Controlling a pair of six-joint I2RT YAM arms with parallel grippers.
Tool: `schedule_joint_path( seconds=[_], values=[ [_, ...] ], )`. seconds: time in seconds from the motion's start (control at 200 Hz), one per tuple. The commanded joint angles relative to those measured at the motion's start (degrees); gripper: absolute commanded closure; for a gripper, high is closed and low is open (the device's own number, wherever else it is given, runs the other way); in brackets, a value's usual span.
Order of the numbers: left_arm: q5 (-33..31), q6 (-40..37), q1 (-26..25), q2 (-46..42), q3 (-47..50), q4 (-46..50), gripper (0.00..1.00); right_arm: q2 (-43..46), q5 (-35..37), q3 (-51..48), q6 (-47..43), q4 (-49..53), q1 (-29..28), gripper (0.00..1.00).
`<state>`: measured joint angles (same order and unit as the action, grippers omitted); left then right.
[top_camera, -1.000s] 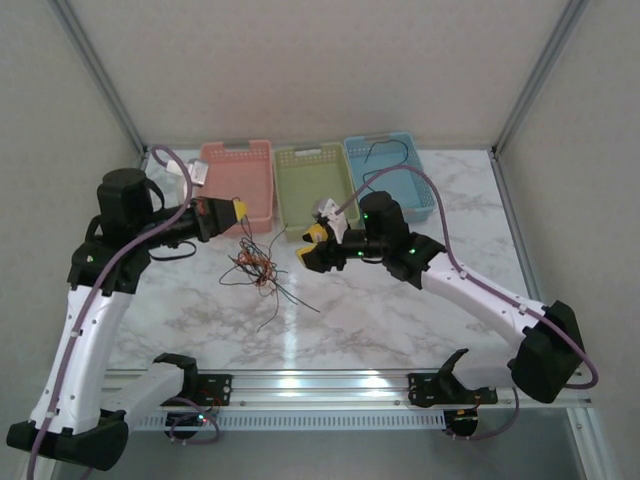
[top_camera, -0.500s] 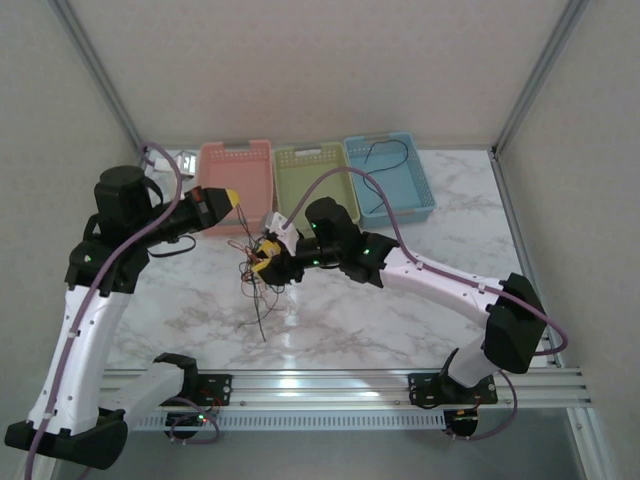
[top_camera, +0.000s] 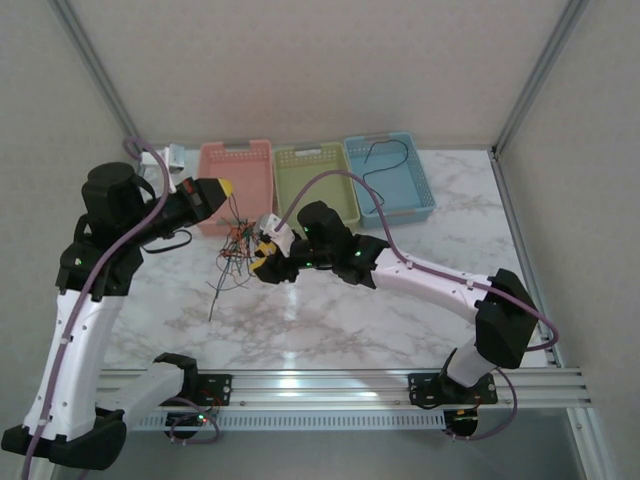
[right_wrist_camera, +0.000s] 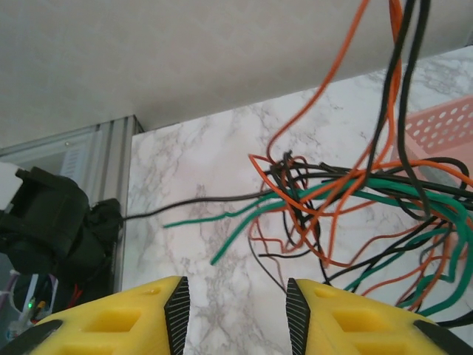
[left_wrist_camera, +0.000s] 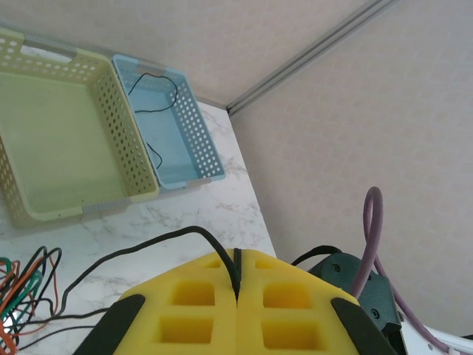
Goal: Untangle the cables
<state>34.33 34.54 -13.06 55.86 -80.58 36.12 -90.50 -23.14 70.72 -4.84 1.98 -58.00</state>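
As left gripper (left_wrist_camera: 236, 277) pinches cables (top_camera: 237, 245), jaws closed

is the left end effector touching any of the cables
Touching. The left wrist view shows the left end effector shut, with a black cable running straight into the closed seam between its two halves and pinched there.

White marbled table (top_camera: 400, 320), three baskets along its far edge — pink basket (top_camera: 250, 170), green basket (top_camera: 315, 185), blue basket (top_camera: 400, 185)
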Motion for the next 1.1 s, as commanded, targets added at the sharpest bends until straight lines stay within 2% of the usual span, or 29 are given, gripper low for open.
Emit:
schedule_joint_path(
  seconds=[0.0, 0.14, 0.2, 0.25, 0.35, 0.385, 0.451, 0.536, 0.691, 0.756, 0.831, 1.001, 1.096],
  values=[
    [-0.05, -0.49, -0.61, -0.19, -1.78, 0.10, 1.00, 1.18, 1.34, 2.84, -5.75, 6.94, -0.23, 0.55],
    [0.24, -0.36, -0.56, -0.35, -1.98, -0.26, 1.00, 1.23, 2.70, 1.19, -7.89, 8.57, -0.23, 0.53],
    [0.26, -0.36, -0.56, -0.36, -2.04, -0.20, 1.00, 1.46, 3.08, 0.61, -8.01, 8.13, -0.26, 0.57],
    [0.37, -0.36, -0.56, -0.36, -2.04, -0.04, 1.00, 1.47, 3.50, 0.48, -8.05, 8.13, -0.27, 0.64],
    [0.48, -0.36, -0.56, -0.40, -1.95, 0.28, 1.00, 1.05, 4.85, 0.97, -8.33, 9.05, -0.25, 0.93],
    [0.48, -0.42, -0.56, -0.57, -1.95, 0.42, 1.00, 0.94, 5.48, 1.09, -8.65, 9.49, -0.23, 0.97],
    [0.40, -0.51, -0.56, -0.66, -2.02, 0.62, 1.00, 0.94, 5.82, 0.85, -9.49, 10.42, -0.21, 0.97],
    [0.40, -0.70, -0.57, -0.92, -2.19, 0.79, 1.00, 1.24, 5.69, 0.61, -10.39, 11.58, -0.23, 0.85],
    [0.48, -0.97, -0.56, -0.60, -2.66, 1.09, 1.00, 1.21, 6.56, 0.23, -11.89, 13.29, -0.16, 0.71],
    [0.57, -0.97, -0.57, -0.50, -2.74, 1.08, 1.00, 0.86, 7.55, -0.05, -12.35, 13.40, -0.13, 0.69],
    [0.65, -1.06, -0.56, -0.53, -2.83, 1.11, 1.00, 0.26, 7.96, 0.07, -12.47, 13.66, -0.03, 0.71],
    [0.68, -1.28, -0.56, -0.58, -3.08, 1.53, 1.00, -0.30, 8.49, 0.37, -12.39, 13.37, -0.04, 0.88],
    [0.31, -1.49, -0.56, -0.72, -3.10, 1.67, 1.00, 0.03, 7.22, 0.69, -11.81, 13.34, -0.02, 0.93]
  ],
)
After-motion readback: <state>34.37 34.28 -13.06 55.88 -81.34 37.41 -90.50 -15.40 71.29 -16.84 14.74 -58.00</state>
